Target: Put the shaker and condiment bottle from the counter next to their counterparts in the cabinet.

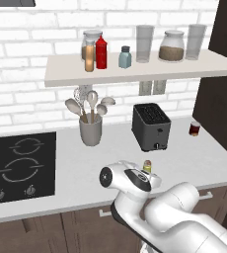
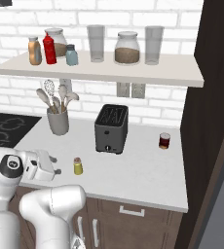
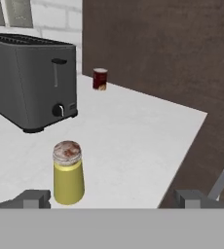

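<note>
Yellow shaker (image 3: 68, 173) upright on counter (image 3: 128, 141); bottle (image 1: 89, 57) apparently shelved.

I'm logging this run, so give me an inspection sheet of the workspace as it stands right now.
Surface: counter pale, with a black cooktop at its left end.
Job's things: shaker upright on the counter in front of the toaster; condiment bottle already on the cabinet, right beside the red squeeze bottle; blue-grey shaker a little further right.
Clutter: utensil crock, small dark red jar on the counter; two jars and two glasses on the shelf.
Grippers: gripper low over the counter, jaws open, shaker near the left fingertip, not held.
Cables: nothing seen.
Surroundings: white brick wall, dark wood panel at right.
</note>
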